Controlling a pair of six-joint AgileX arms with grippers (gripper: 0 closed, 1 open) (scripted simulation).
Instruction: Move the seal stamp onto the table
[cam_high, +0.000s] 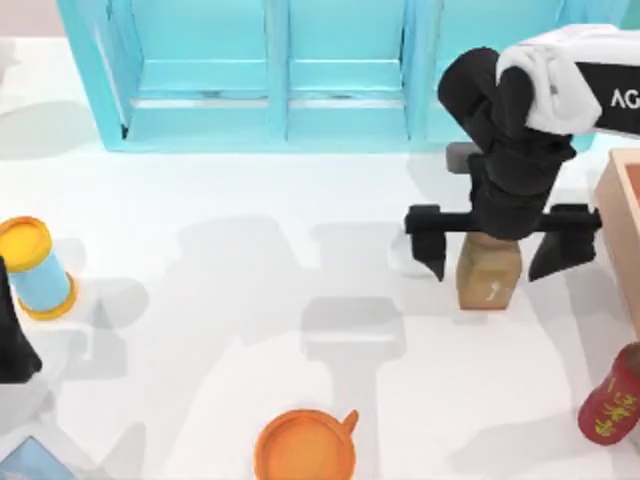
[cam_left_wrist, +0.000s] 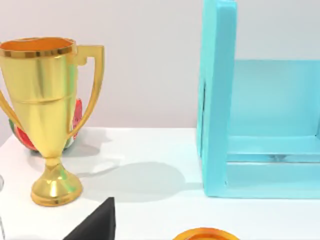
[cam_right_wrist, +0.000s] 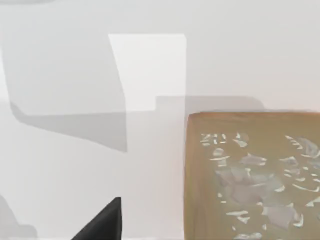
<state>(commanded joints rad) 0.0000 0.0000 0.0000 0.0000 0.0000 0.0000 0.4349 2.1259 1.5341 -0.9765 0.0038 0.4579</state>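
The seal stamp (cam_high: 488, 272), a tan-brown block with a faint light mark on its front face, stands on the white table (cam_high: 250, 270) at the right. My right gripper (cam_high: 497, 255) hangs directly over it, open. Its black fingers (cam_high: 430, 245) spread wide on either side of the block and touch nothing. The right wrist view looks down on the stamp's mottled top (cam_right_wrist: 252, 175), with one dark fingertip (cam_right_wrist: 102, 222) off to the side over bare table (cam_right_wrist: 60, 75). My left gripper (cam_high: 12, 345) is parked at the table's left edge.
A light blue shelf cabinet (cam_high: 280, 80) lines the back. A tan wooden box (cam_high: 622, 220) sits at the right edge, with a red bottle (cam_high: 612, 400) in front of it. An orange cup (cam_high: 305, 445), a blue can (cam_high: 35, 268) and a gold trophy (cam_left_wrist: 47, 115) stand around.
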